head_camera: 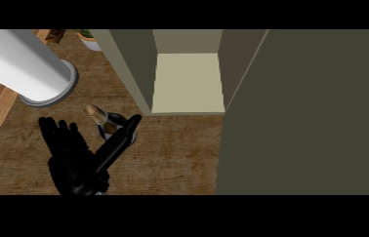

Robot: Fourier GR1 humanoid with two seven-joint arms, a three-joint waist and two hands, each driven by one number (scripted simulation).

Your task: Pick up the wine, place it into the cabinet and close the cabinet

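At the far left a white cylinder (pixel 32 65) with a grey rim is lying across the corner of the wooden counter (pixel 173 158), and it is playing no part in the job. Just below it the left hand (pixel 79 163) is coming in from the lower edge with its fingers (pixel 57 133) held straight and its thumb (pixel 122 136) spread wide toward the right, so it is open and gripping nothing. The wine (pixel 97 115) is sitting in the gap between thumb and fingers, seen from steeply above with its gold-capped neck pointing up and left; whether the thumb is touching its body I cannot tell. The step in hand looks like the grasp itself, and doing it well means the hand is closing round the wide body rather than the narrow neck, with thumb and fingers on opposite sides so the bottle is not rolling or tipping away. Further right the cabinet (pixel 133 70) is standing open, its pale shelf (pixel 187 82) near the bottle and showing bare. At the far right the door (pixel 302 114) is hanging open, leaving the opening free. The right hand is not showing anywhere.
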